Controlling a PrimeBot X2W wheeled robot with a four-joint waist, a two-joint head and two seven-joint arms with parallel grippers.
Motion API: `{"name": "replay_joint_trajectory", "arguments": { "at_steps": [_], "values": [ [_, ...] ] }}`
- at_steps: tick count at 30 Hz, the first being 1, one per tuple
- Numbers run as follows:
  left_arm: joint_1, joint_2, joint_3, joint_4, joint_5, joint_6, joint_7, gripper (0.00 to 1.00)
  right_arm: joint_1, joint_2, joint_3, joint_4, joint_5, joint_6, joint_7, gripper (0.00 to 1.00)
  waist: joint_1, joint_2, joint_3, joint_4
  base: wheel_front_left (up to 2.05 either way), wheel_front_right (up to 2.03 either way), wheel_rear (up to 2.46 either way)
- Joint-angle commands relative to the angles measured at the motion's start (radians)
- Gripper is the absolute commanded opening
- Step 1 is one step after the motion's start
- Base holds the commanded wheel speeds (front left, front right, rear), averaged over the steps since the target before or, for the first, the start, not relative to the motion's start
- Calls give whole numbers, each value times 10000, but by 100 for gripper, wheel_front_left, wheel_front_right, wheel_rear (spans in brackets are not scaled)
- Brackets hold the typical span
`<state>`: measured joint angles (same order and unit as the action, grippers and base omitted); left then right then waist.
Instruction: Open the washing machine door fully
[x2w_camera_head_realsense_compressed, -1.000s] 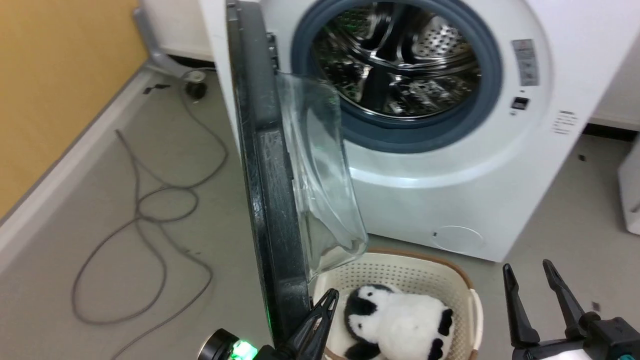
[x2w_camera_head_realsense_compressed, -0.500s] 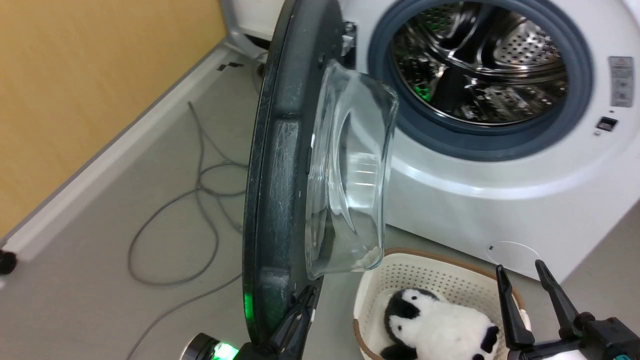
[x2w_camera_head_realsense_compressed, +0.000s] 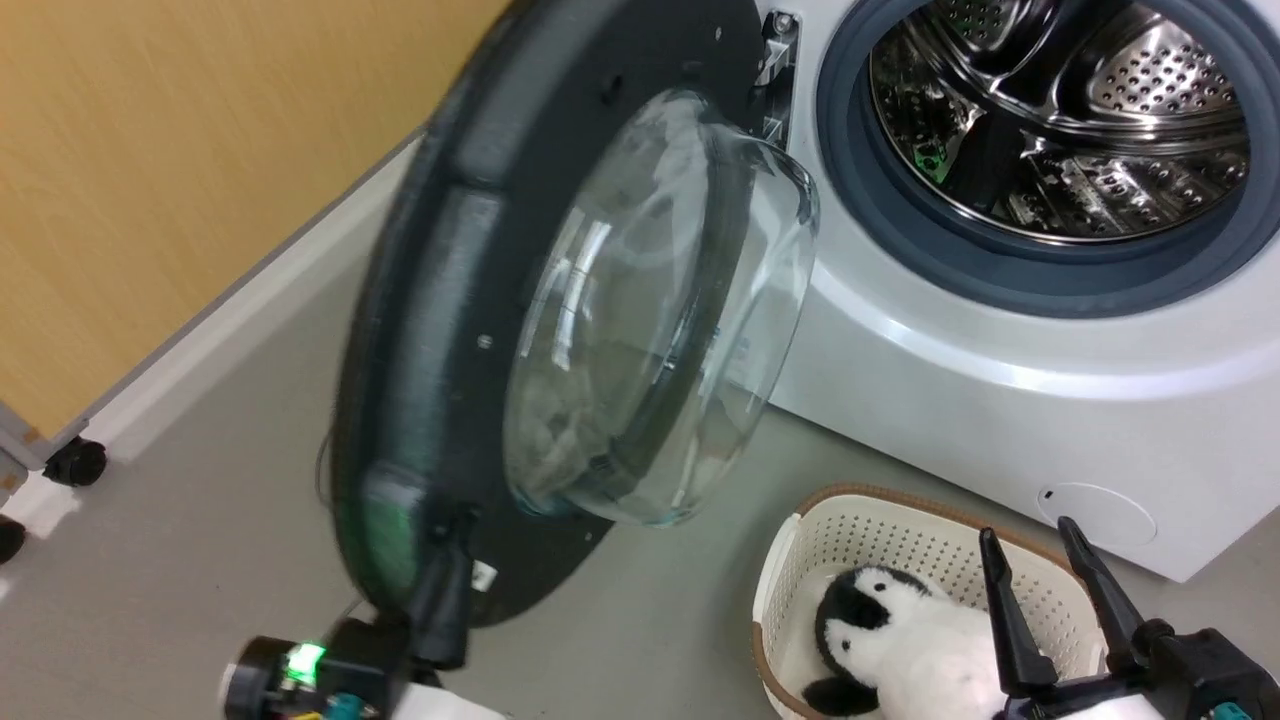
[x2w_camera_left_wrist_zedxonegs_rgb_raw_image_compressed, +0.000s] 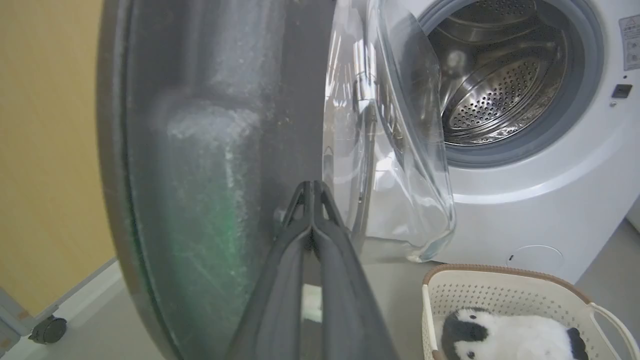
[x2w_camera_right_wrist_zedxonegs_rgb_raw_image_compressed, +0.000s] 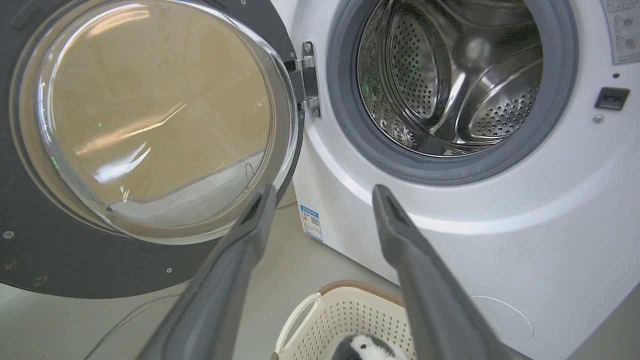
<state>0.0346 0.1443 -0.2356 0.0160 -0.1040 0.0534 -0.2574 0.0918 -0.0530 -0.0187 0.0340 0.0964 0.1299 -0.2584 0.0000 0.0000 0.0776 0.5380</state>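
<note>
Door (x2w_camera_head_realsense_compressed: 580, 320) of the washing machine (x2w_camera_head_realsense_compressed: 1000, 400): hung swung out on the metal hinge (x2w_camera_right_wrist_zedxonegs_rgb_raw_image_compressed: 307, 80), well clear of the grey gasket (x2w_camera_head_realsense_compressed: 880, 230) and the steel drum (x2w_camera_head_realsense_compressed: 1060, 110) at the upper right. Took up the left and centre of the head view, black inner face and clear glass bowl (x2w_camera_head_realsense_compressed: 650, 330) turned toward the camera, orange wall (x2w_camera_head_realsense_compressed: 150, 150) behind at the upper left. In the right wrist view, lay at the upper left, nearly flat-on.

At the door's lower rim, lower left of the head view: left gripper (x2w_camera_head_realsense_compressed: 452, 540). Showed both fingers pressed together in the left wrist view, nothing pinched between, tips touching the dark inner face just beside the bowl. Rose from the bottom edge, tilted slightly right, green light (x2w_camera_head_realsense_compressed: 300, 660) lit at the wrist.

At the lower right: right gripper (x2w_camera_head_realsense_compressed: 1028, 530). Held fingers spread wide, empty, touching nothing, pointing up the frame above the cream basket (x2w_camera_head_realsense_compressed: 880, 535) with a black-and-white plush penguin (x2w_camera_head_realsense_compressed: 900, 640) inside. Sat well apart from the door. Low on the white front, below the drum: round filter cap (x2w_camera_head_realsense_compressed: 1100, 515). Near the bottom corner, centre of the right wrist view: blue label (x2w_camera_right_wrist_zedxonegs_rgb_raw_image_compressed: 311, 222).
</note>
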Motion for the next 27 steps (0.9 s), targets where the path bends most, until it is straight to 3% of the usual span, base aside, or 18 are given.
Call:
{"name": "replay_joint_trajectory", "arguments": {
  "at_steps": [1,13,27],
  "values": [
    [-150,42,78,40,-48,63,-44,0,-157,28,14,32,-14,8,-34,100,0,0,29,11,0,0,0],
    [-1302,153,1849,1119,-404,-29,-44,0,-232,28,-176,11,-300,8,-34,100,0,0,461,22,0,0,0],
    [-3257,488,4067,2574,-709,-98,-44,0,-831,-174,-185,-18,-721,8,-34,100,0,0,1696,-494,0,0,0]
  ]
}}
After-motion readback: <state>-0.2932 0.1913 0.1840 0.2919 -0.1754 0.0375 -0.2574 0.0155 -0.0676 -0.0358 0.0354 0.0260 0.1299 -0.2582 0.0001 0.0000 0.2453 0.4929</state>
